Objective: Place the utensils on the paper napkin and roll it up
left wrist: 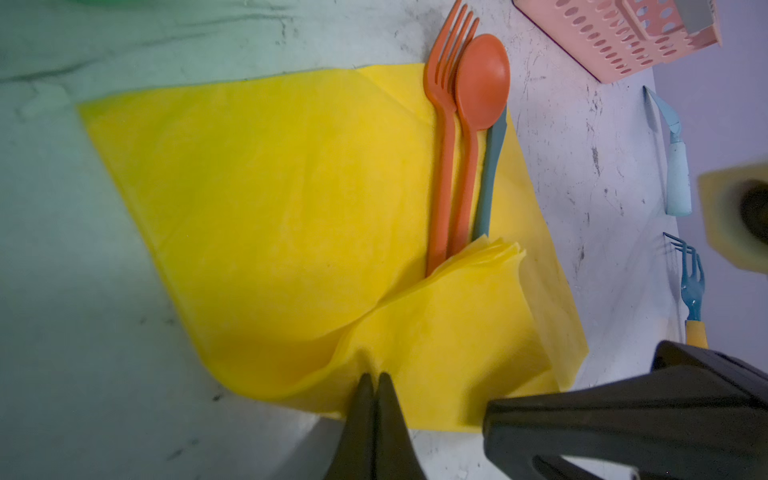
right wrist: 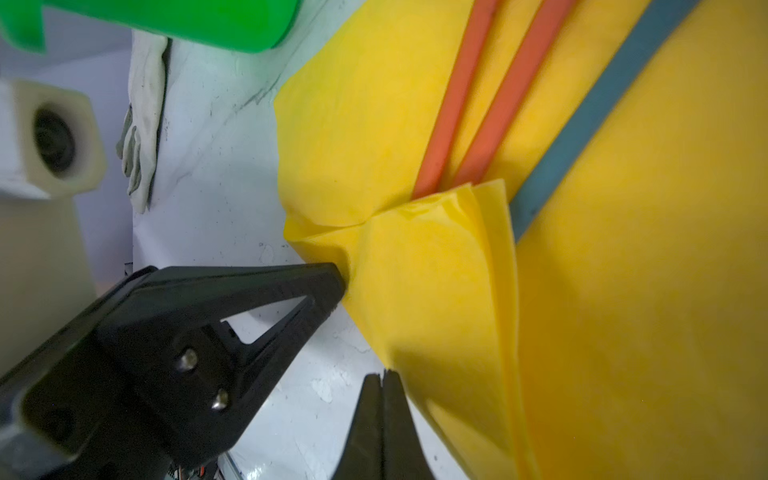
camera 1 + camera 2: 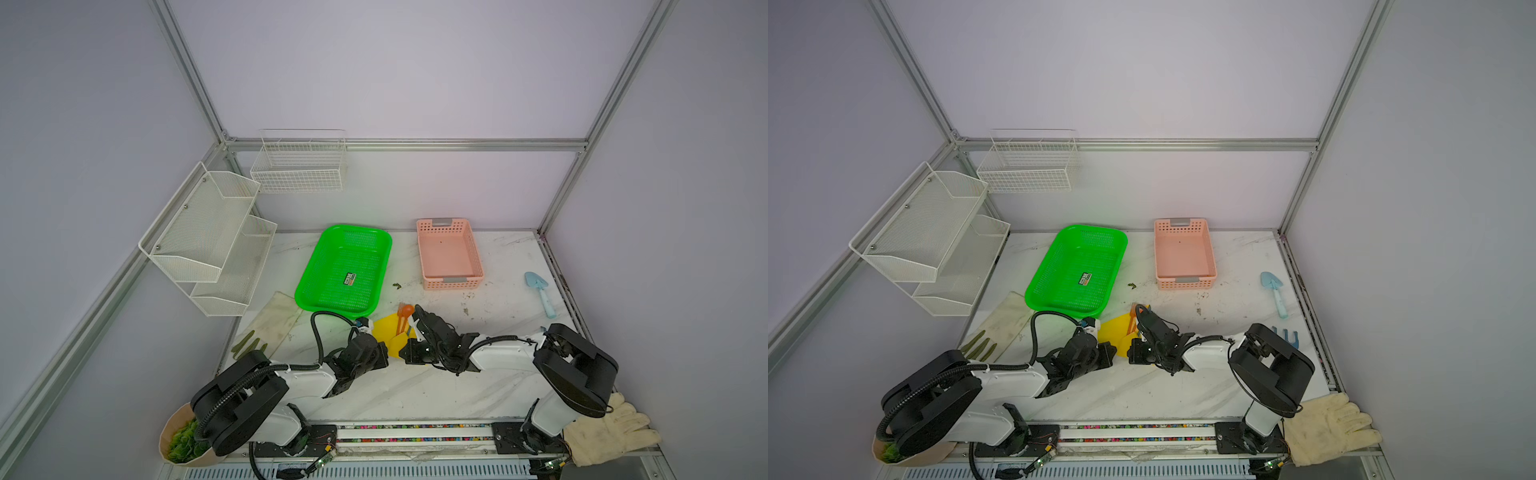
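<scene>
**Paper napkin.** The paper napkin point(image 3: 384, 328) is found on the desk point(image 3: 415, 390) in the middle of the scene, just near of the green basket point(image 3: 309, 266) and between the two arms. Most of the sheet is laid flat. Its near corner is lifted and folded over toward the far side, with several layers showing at the folded edge.

**Utensils.** The orange fork point(image 1: 441, 174), the orange spoon point(image 1: 482, 83) and the teal piece point(image 1: 493, 166) are laid side by side on the right part of the napkin. The fork is leftmost and the teal piece rightmost. The heads are pointed far and the handles near. The fork tines and the spoon bowl are seen projecting past the napkin's far edge over the desk. The handle ends are covered by the folded corner.

**Left end effector.** The left end effector point(image 1: 374, 380) is clenched on the napkin at the base of the folded corner. The paper is puckered where it is pinched.

**Right end effector.** The right end effector point(image 2: 382, 376) is seen with its jaws pressed together, its tips at the napkin's near edge, just right of the left one. Whether paper is caught between them cannot be told.

**Other items.** A pink basket point(image 3: 451, 283) is noted far right of the napkin. A light blue shovel point(image 3: 540, 291) is noted near the right edge of the desk. Cream gloves point(image 3: 611, 428) are noted at the near right corner.
</scene>
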Action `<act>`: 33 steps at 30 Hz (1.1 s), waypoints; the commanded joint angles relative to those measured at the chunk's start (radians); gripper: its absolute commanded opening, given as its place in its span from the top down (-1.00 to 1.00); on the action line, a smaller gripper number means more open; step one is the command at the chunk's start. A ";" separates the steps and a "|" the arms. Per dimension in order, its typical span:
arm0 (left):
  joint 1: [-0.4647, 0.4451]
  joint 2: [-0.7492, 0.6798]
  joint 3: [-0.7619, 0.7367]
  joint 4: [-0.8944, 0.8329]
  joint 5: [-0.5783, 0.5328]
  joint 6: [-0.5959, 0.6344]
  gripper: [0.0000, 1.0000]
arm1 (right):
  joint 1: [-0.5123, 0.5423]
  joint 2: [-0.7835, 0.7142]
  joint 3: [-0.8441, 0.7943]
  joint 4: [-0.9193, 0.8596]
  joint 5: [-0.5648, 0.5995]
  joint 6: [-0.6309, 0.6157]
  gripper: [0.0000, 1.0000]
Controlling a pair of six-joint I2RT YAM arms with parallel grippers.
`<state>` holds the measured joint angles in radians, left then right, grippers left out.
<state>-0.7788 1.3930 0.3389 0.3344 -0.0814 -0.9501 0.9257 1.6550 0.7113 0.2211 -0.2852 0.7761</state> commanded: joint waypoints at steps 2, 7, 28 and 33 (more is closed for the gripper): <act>0.010 0.012 0.050 -0.020 -0.012 0.013 1.00 | 0.011 0.019 0.015 0.037 -0.005 0.007 1.00; 0.010 0.012 0.047 -0.025 -0.017 0.013 1.00 | 0.009 0.001 -0.007 0.029 0.003 0.005 1.00; 0.012 0.012 0.047 -0.028 -0.017 0.015 1.00 | -0.008 -0.128 -0.119 0.031 0.005 0.017 1.00; 0.011 0.012 0.047 -0.029 -0.017 0.014 1.00 | -0.010 -0.140 -0.112 0.021 0.000 0.008 1.00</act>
<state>-0.7788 1.3930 0.3389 0.3340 -0.0814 -0.9501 0.9207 1.5303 0.5915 0.2512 -0.2852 0.7803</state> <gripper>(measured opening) 0.047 0.045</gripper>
